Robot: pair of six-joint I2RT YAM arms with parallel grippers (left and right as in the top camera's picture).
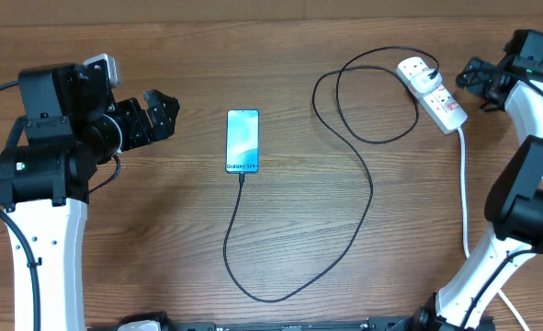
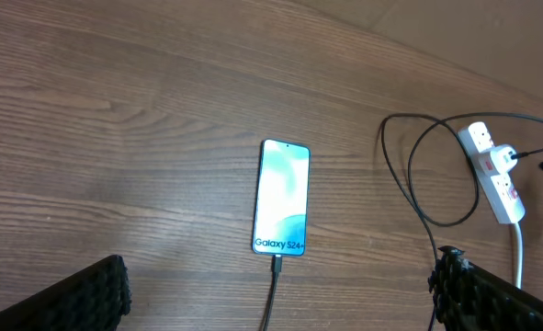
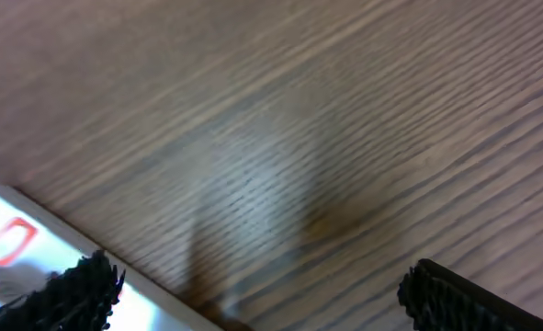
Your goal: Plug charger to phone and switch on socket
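Note:
The phone (image 1: 243,141) lies flat mid-table, screen lit, and shows in the left wrist view (image 2: 282,197) too. The black charger cable (image 1: 363,198) runs from the phone's bottom edge, loops round, and ends at a plug seated in the white socket strip (image 1: 434,94). The connector tip sits in the phone's port (image 2: 277,264). My left gripper (image 1: 158,115) is open and empty, left of the phone. My right gripper (image 1: 473,78) is open, just right of the socket. The right wrist view shows a socket corner with a red switch mark (image 3: 9,241).
The socket's thick white cord (image 1: 463,193) runs down the right side toward the right arm's base. The wooden table (image 1: 142,239) carries nothing else. The cable's big loop (image 1: 345,92) lies left of the socket.

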